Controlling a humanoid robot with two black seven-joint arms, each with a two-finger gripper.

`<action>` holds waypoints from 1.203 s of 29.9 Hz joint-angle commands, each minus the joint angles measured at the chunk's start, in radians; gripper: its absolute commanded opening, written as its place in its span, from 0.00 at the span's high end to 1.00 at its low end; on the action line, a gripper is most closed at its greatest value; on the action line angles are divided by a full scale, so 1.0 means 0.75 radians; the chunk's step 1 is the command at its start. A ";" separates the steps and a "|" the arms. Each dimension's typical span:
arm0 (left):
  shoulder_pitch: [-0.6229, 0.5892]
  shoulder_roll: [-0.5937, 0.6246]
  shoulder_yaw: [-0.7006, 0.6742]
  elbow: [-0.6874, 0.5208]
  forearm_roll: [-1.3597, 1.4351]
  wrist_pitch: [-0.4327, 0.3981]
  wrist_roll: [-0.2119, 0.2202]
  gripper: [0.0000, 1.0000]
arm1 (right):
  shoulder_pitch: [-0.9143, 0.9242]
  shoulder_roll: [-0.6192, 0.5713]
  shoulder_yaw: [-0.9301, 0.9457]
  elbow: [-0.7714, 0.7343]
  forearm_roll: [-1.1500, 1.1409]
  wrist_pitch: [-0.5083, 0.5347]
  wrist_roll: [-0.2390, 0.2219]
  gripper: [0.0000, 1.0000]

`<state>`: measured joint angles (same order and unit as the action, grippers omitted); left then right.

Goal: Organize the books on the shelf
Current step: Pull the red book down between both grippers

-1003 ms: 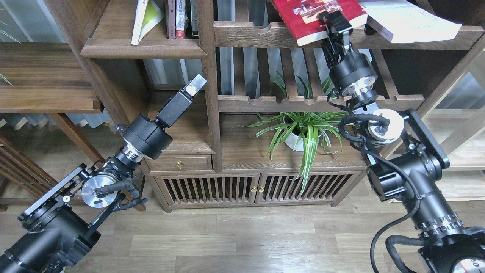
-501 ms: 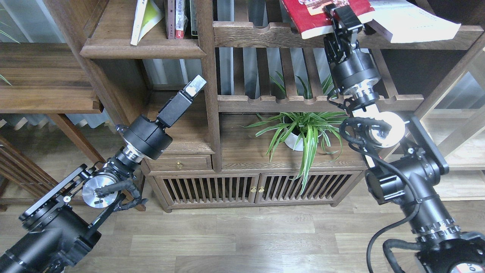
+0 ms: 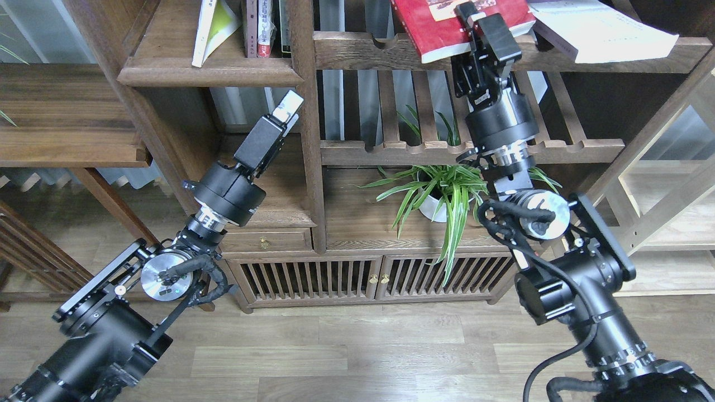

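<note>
A red book (image 3: 438, 28) with photos on its cover sticks out over the notched front rail of the upper slatted rack (image 3: 363, 50). My right gripper (image 3: 477, 25) is shut on its lower right edge. A white book (image 3: 606, 28) lies flat on the same rack to the right. A yellow-green book (image 3: 215, 28) leans upright on the solid plank shelf (image 3: 206, 70) at the upper left. My left gripper (image 3: 287, 109) hangs below that shelf beside the upright post, holding nothing; its fingers cannot be told apart.
Thin volumes (image 3: 262, 28) stand on the plank shelf right of the yellow-green book. A vertical wooden post (image 3: 310, 139) divides shelf and racks. A potted spider plant (image 3: 441, 195) sits on the cabinet top under the lower slatted rack (image 3: 447, 151).
My right gripper has carried the red book to the left along the rack rail. The left arm has risen a little toward the plank shelf.
</note>
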<state>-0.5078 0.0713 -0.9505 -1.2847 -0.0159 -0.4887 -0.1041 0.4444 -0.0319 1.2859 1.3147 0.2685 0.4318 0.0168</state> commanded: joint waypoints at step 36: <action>-0.225 -0.095 -0.001 0.050 -0.128 0.000 0.061 0.07 | -0.196 0.043 -0.176 0.016 -0.047 0.076 -0.039 0.95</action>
<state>-0.6745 0.0001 -0.9564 -1.2469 -0.1121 -0.4887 -0.0613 0.2975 0.0000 1.1559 1.3264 0.2368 0.4888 -0.0109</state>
